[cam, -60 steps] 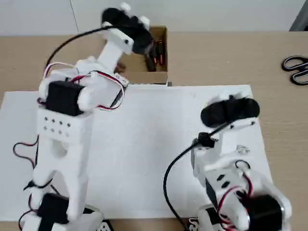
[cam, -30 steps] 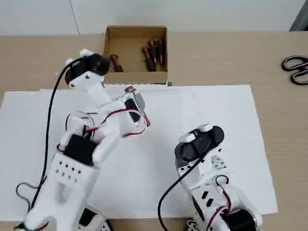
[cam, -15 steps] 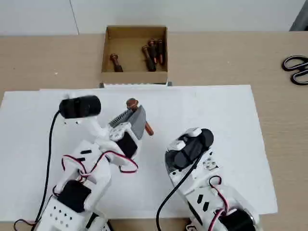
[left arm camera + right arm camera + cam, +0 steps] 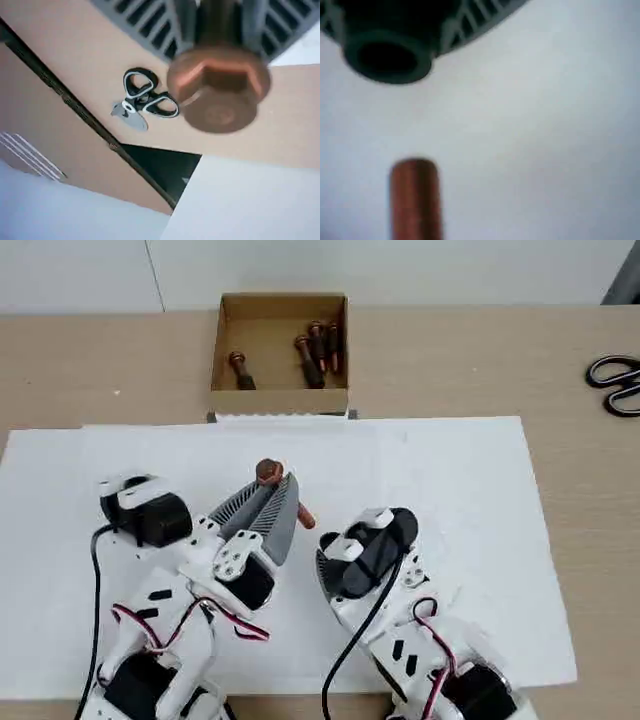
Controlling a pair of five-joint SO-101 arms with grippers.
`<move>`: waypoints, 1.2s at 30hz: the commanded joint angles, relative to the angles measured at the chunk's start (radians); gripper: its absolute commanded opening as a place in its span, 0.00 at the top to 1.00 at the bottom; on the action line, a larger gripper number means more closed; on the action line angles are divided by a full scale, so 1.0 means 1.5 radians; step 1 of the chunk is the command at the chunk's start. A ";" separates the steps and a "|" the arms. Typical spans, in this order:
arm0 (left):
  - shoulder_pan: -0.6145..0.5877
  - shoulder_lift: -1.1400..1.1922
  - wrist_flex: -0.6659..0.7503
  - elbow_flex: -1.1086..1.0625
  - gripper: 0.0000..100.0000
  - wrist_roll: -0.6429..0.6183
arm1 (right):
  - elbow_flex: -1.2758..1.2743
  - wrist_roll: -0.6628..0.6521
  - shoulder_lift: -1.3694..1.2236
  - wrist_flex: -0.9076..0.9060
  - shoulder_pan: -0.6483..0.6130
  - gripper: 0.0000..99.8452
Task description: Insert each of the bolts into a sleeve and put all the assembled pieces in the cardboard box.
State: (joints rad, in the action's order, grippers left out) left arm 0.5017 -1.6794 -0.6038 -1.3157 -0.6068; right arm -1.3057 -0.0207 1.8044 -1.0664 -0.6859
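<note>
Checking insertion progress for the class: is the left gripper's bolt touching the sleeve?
Apart. The right wrist view shows bare white paper between the tip of the bolt and the open mouth of the sleeve.

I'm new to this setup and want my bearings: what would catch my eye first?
The copper bolt stands out, clamped between the fingers of the left gripper, above the white sheet, its tip facing but apart from the dark sleeve in the right gripper. Behind them, the cardboard box at the sheet's far edge holds several copper pieces.
</note>
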 commanded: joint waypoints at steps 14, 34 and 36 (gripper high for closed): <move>0.025 -0.065 0.020 -0.040 0.99 0.002 | 0.002 -0.048 0.006 0.071 -0.026 1.00; 0.135 -0.063 -0.141 -0.065 0.99 0.002 | 0.007 -0.129 0.006 0.126 -0.026 1.00; 0.144 -0.063 -0.174 -0.066 0.99 0.003 | 0.007 -0.145 0.006 0.142 -0.026 1.00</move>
State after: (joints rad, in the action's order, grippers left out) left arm 0.6736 -1.7806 -0.7910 -1.4124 -0.5976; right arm -1.3119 -0.1972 1.8029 -0.9237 -0.7227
